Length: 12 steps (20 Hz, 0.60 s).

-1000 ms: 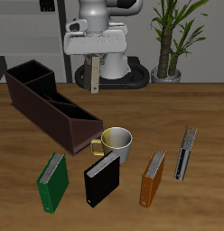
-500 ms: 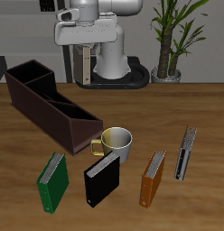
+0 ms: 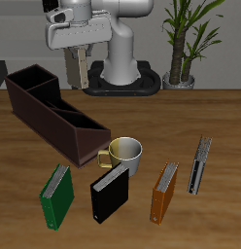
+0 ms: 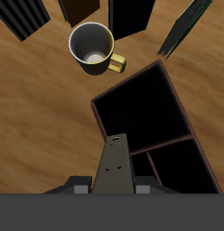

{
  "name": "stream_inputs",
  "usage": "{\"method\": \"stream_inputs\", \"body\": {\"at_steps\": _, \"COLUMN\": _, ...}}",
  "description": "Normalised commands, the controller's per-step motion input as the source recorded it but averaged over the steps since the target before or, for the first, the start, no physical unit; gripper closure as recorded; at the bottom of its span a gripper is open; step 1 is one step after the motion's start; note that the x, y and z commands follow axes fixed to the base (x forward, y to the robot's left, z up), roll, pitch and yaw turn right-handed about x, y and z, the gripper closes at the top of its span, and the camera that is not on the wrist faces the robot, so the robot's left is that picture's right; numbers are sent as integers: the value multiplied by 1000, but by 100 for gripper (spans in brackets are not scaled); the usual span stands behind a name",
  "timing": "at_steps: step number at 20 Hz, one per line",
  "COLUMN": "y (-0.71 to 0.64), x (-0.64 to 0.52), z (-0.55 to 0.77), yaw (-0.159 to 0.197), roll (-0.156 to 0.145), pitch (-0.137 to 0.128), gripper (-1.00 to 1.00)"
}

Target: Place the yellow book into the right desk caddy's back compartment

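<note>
The yellow book [image 3: 82, 68] hangs upright, pinched between the 2 jaws of the gripper [image 3: 80, 51], high above the table and above the right desk caddy [image 3: 56, 109]. In the wrist view the book [image 4: 115, 162] juts out from the jaws over the caddy's [image 4: 174, 97] dark compartments. Beyond the caddy stands a mug [image 3: 124, 153], then green [image 3: 56, 194], black [image 3: 110, 192], orange [image 3: 164, 191] and grey [image 3: 199, 163] books.

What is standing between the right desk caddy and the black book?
In the exterior view, a mug stands between the right desk caddy and the black book, its handle almost touching the caddy's near end.
</note>
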Motion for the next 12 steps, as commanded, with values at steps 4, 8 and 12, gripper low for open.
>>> {"method": "stream_inputs", "body": {"at_steps": 4, "y": -151, "x": -78, "z": -1, "yaw": 68, "roll": 1, "pitch": 15, "gripper": 100}}
{"method": "stream_inputs", "body": {"at_steps": 8, "y": -179, "x": -86, "z": 43, "yaw": 99, "roll": 5, "pitch": 33, "gripper": 100}}
{"method": "stream_inputs", "body": {"at_steps": 12, "y": -378, "x": -49, "z": 131, "yaw": 58, "roll": -58, "pitch": 21, "gripper": 100}}
